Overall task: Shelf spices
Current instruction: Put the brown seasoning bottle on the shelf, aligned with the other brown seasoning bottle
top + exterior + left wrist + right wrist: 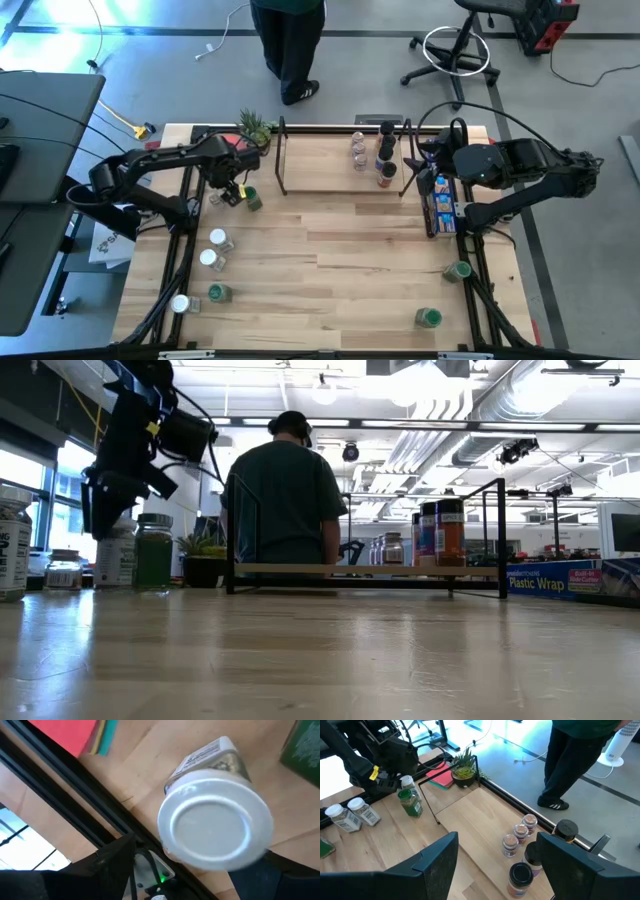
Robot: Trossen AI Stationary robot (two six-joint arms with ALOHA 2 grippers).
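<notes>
left arm [150,170] bent over white-capped jar [215,827] — jaws spread; right jaws spread too.

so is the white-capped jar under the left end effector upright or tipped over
Upright. The left wrist view looks straight down on the white-capped clear glass jar's round lid, and the right wrist view shows it standing beside the green-lidded jar.

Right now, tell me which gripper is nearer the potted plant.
Left. The left gripper sits just in front of the potted plant; the right gripper is across the shelf.
</notes>
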